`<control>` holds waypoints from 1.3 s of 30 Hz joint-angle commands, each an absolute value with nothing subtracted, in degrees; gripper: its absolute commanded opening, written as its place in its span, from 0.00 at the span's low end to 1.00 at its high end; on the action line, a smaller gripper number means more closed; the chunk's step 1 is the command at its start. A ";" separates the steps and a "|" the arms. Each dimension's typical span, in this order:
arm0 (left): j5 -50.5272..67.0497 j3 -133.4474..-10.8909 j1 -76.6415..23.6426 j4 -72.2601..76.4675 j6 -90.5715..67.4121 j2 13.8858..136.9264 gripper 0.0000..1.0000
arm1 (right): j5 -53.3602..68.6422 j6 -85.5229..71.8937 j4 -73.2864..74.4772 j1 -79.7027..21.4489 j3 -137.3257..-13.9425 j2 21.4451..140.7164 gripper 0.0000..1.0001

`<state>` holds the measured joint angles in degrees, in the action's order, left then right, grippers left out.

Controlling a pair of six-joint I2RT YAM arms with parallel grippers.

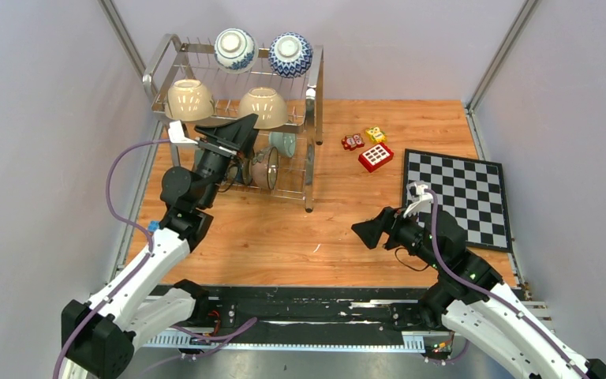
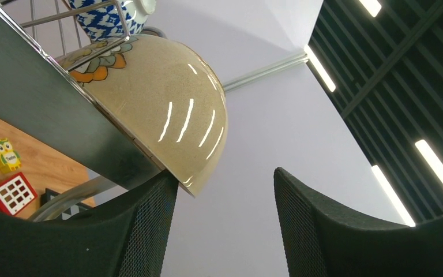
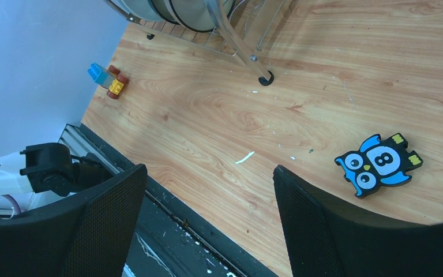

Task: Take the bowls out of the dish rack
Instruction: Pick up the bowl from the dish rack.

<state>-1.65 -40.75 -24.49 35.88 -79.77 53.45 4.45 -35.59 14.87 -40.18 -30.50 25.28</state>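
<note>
The dish rack (image 1: 312,95) stands at the back left of the table. On its top tier sit two blue-and-white bowls (image 1: 234,49) (image 1: 289,54). In front of them lie two cream bowls (image 1: 189,100) (image 1: 264,106), bottoms up. The lower tier holds a celadon bowl (image 1: 282,143) and a brown bowl (image 1: 265,167). My left gripper (image 1: 244,127) is open just under the right cream bowl. In the left wrist view that bowl's (image 2: 161,109) rim reaches down to the left fingertip (image 2: 164,184), with a wide gap between the jaws of the left gripper (image 2: 225,176). My right gripper (image 1: 369,229) (image 3: 209,170) hangs open over bare table.
A chessboard (image 1: 458,197) lies at the right. Toy blocks (image 1: 375,157) sit between it and the rack. In the right wrist view a blue owl piece (image 3: 379,163) and a small block toy (image 3: 108,79) lie on the wood, and a rack foot (image 3: 265,78) stands nearby.
</note>
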 commanded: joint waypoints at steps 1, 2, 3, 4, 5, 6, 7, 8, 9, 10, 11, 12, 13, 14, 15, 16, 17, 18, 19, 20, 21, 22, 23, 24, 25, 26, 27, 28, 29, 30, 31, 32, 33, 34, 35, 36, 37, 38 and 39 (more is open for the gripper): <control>-2.28 -39.76 -24.92 39.92 -79.72 54.28 0.63 | 3.60 -35.44 16.47 -40.87 -31.38 24.68 0.84; -2.28 -39.58 -24.96 40.32 -79.78 54.52 0.62 | 3.48 -35.33 16.63 -40.92 -31.33 24.57 0.84; -2.31 -39.43 -24.93 40.76 -79.75 54.66 0.61 | 3.36 -35.17 16.69 -40.88 -31.29 24.55 0.84; -2.34 -39.20 -24.95 41.49 -79.72 54.77 0.61 | 3.34 -35.04 16.92 -40.91 -31.29 24.53 0.84; -2.37 -38.98 -24.96 42.32 -79.72 54.94 0.60 | 3.38 -34.97 16.96 -40.87 -31.29 24.52 0.84; -2.36 -38.80 -24.92 43.04 -79.72 55.12 0.60 | 3.50 -34.82 17.04 -40.92 -31.29 24.52 0.84; -2.49 -38.62 -24.94 43.62 -79.72 55.28 0.59 | 3.56 -34.69 17.16 -40.88 -31.29 24.48 0.84; -2.61 -38.51 -24.95 43.99 -79.72 55.32 0.58 | 3.59 -34.56 17.26 -40.88 -31.29 24.52 0.84; -2.71 -38.38 -24.94 44.41 -79.65 55.55 0.57 | 3.59 -34.32 17.37 -40.91 -31.37 24.44 0.84; -2.80 -38.21 -24.94 44.94 -79.68 55.71 0.57 | 3.52 -34.16 17.54 -40.90 -31.38 24.34 0.85; -2.85 -38.11 -24.91 45.38 -79.63 55.81 0.56 | 3.45 -34.01 17.74 -40.88 -31.45 24.29 0.85; -2.89 -38.00 -24.90 45.88 -79.64 56.06 0.55 | 3.43 -33.76 17.94 -40.91 -31.54 24.20 0.85; -2.86 -37.90 -24.92 46.33 -79.63 56.26 0.54 | 3.35 -33.59 18.13 -40.94 -31.67 24.11 0.85; -2.83 -37.81 -24.96 46.73 -79.66 56.38 0.54 | 3.34 -33.45 18.38 -40.91 -31.72 24.02 0.85; -2.81 -37.75 -24.93 47.02 -79.63 56.55 0.54 | 3.27 -33.28 18.57 -40.87 -31.80 23.85 0.85; -2.77 -37.71 -24.96 47.28 -79.63 56.67 0.54 | 3.19 -33.21 18.75 -40.87 -31.77 23.70 0.85; -2.73 -37.71 -24.96 47.57 -79.55 56.85 0.53 | 3.17 -33.10 18.84 -40.90 -31.78 23.52 0.85; -2.73 -37.64 -24.96 47.75 -79.52 57.04 0.53 | 3.10 -33.13 18.96 -40.87 -31.66 23.31 0.85; -2.72 -37.62 -24.96 48.07 -79.42 57.13 0.53 | 3.08 -33.06 19.05 -40.89 -31.57 23.10 0.85; -2.72 -37.62 -24.96 48.38 -79.33 57.26 0.53 | 3.08 -33.12 19.13 -40.89 -31.48 22.92 0.85; -2.72 -37.55 -24.96 48.72 -79.22 57.40 0.53 | 3.08 -33.07 19.28 -40.93 -31.39 22.77 0.85; -2.72 -37.53 -24.96 48.93 -79.19 57.44 0.53 | 3.01 -33.14 19.38 -40.92 -31.30 22.60 0.85; -2.72 -37.53 -24.96 49.14 -79.07 57.54 0.53 | 3.06 -33.20 19.48 -40.88 -31.25 22.51 0.85; -2.72 -37.49 -24.96 49.40 -78.99 57.73 0.52 | 3.07 -33.22 19.57 -40.87 -31.16 22.40 0.85; -2.72 -37.38 -24.96 49.80 -78.93 57.95 0.52 | 3.14 -33.27 19.75 -40.91 -31.12 22.31 0.85; -2.72 -37.31 -24.96 50.21 -78.85 58.08 0.51 | 3.08 -33.24 19.82 -40.90 -31.05 22.12 0.85; -2.72 -37.21 -24.95 50.53 -78.84 58.27 0.51 | 3.03 -33.28 19.91 -40.94 -31.01 22.00 0.85; -2.80 -37.10 -24.96 50.87 -78.91 58.40 0.50 | 3.07 -33.24 20.02 -40.89 -30.99 21.94 0.85; -2.77 -36.97 -24.96 51.22 -78.93 58.58 0.50 | 2.99 -33.24 20.10 -40.89 -31.03 21.85 0.85; -2.73 -36.86 -24.96 51.70 -78.93 58.84 0.49 | 2.99 -33.15 20.21 -40.89 -31.05 21.80 0.85; -2.73 -36.76 -24.96 52.02 -78.97 58.99 0.49 | 2.99 -33.16 20.28 -40.91 -31.03 21.73 0.85; -2.72 -36.68 -24.96 52.36 -79.01 59.11 0.48 | 2.99 -33.15 20.30 -40.88 -31.03 21.71 0.85; -2.79 -36.58 -24.96 52.64 -79.09 59.21 0.48 | 2.99 -33.17 20.39 -40.89 -31.03 21.71 0.85; -2.81 -36.56 -24.96 52.92 -79.10 59.39 0.47 | 2.99 -33.18 20.39 -40.87 -31.03 21.71 0.85; -2.81 -36.49 -24.96 53.18 -79.10 59.53 0.47 | 2.98 -33.15 20.43 -40.88 -30.95 21.64 0.85; -2.89 -36.41 -24.96 53.36 -79.18 59.67 0.46 | 2.88 -33.19 20.49 -40.87 -30.87 21.62 0.85; -2.90 -36.39 -24.96 53.61 -79.25 59.81 0.45 | 2.90 -33.16 20.55 -40.87 -30.81 21.54 0.85; -2.89 -36.32 -24.94 53.95 -79.34 60.04 0.45 | 2.83 -33.13 20.61 -40.89 -30.77 21.47 0.85; -2.90 -36.17 -24.96 54.23 -79.41 60.16 0.44 | 2.81 -33.18 20.65 -40.93 -30.70 21.40 0.85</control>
